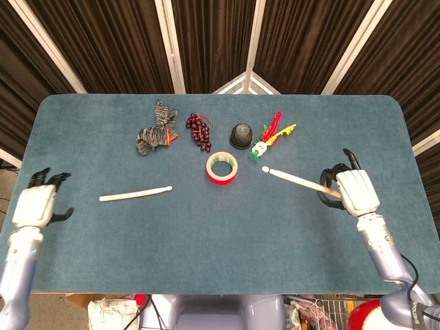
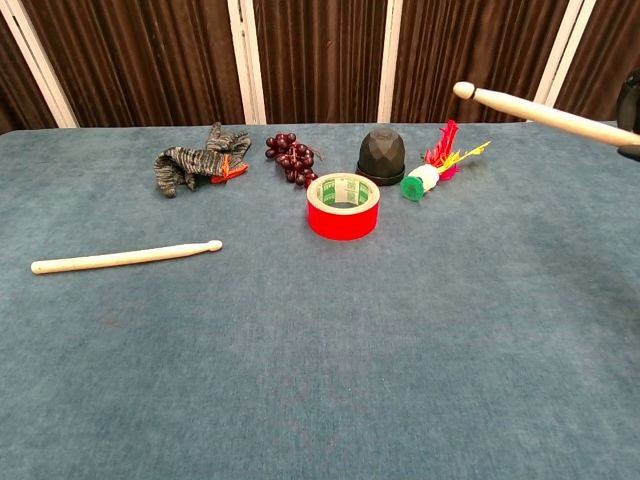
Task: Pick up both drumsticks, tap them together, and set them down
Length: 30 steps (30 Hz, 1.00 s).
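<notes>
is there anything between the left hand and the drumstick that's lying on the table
Nothing visible. The left hand is at the table's left edge, fingers apart, and only bare blue cloth separates it from the butt end of the lying drumstick. The sock and grapes sit farther back.

One pale wood drumstick (image 1: 135,194) flat on table, other drumstick (image 1: 297,181) raised in right hand (image 1: 354,192).

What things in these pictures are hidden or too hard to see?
- Right hand: in the chest view the right edge cuts it off, leaving only a dark sliver; the head view shows mostly its back.
- Raised wooden drumstick: its butt end is hidden inside that hand.
- Left hand: outside the chest view entirely.
- Green print on the red tape roll: too small to read.
- Striped grey cloth toy: too crumpled to tell its shape.
</notes>
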{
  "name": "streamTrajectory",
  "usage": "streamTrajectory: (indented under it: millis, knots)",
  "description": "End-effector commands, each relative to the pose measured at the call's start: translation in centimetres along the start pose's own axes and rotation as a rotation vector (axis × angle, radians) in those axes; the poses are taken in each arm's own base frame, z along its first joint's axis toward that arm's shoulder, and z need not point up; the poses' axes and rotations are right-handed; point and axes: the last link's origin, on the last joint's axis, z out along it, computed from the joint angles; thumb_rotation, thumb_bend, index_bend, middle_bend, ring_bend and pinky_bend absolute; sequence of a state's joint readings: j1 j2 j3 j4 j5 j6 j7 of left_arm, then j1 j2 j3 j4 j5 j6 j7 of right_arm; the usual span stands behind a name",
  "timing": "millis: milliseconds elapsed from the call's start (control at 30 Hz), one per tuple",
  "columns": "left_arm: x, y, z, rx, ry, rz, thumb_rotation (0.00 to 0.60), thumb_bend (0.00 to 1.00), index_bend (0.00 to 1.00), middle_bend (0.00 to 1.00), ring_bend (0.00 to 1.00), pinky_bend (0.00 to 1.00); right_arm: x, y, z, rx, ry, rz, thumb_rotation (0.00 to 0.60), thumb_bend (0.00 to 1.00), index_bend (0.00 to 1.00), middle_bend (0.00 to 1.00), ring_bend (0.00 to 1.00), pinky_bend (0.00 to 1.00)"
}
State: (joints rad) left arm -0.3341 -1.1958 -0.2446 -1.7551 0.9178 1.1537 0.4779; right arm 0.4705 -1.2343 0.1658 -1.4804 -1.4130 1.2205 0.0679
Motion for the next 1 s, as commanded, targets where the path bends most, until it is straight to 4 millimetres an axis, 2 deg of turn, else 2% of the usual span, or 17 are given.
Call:
streamTrajectory:
  millis: [33, 267, 700, 1000]
  knots:
    - [-0.7, 1.6, 1.8, -0.006, -0.026, 0.019, 0.6, 0.36, 0.22, 0.24, 0.0, 0.0, 0.1, -0.1, 0.0, 0.004, 0.005, -0.001, 0.6, 0.44, 0.77, 0.63, 0.4, 0.01]
    - [-2.4, 3.5, 3.6, 0.018, -0.064, 0.074, 0.6, 0.36, 0.3, 0.29, 0.0, 0.0, 0.3, -0.1, -0.2, 0.005, 0.011, -0.009, 0.6, 0.44, 0.77, 0.63, 0.4, 0.01]
    - [-5.3, 3.9, 5.7, 0.078, -0.06, 0.148, 0.6, 0.41, 0.39, 0.37, 0.0, 0.0, 0.2, 0.7, -0.3, -0.022, 0.009, -0.014, 0.6, 0.44, 0.77, 0.63, 0.4, 0.01]
    - [-7.0, 4.8, 6.4, 0.071, -0.053, 0.183, 0.6, 0.41, 0.4, 0.38, 0.0, 0.0, -0.1, 1.2, -0.3, -0.035, 0.002, -0.024, 0.6, 0.44, 0.77, 0.63, 0.4, 0.01]
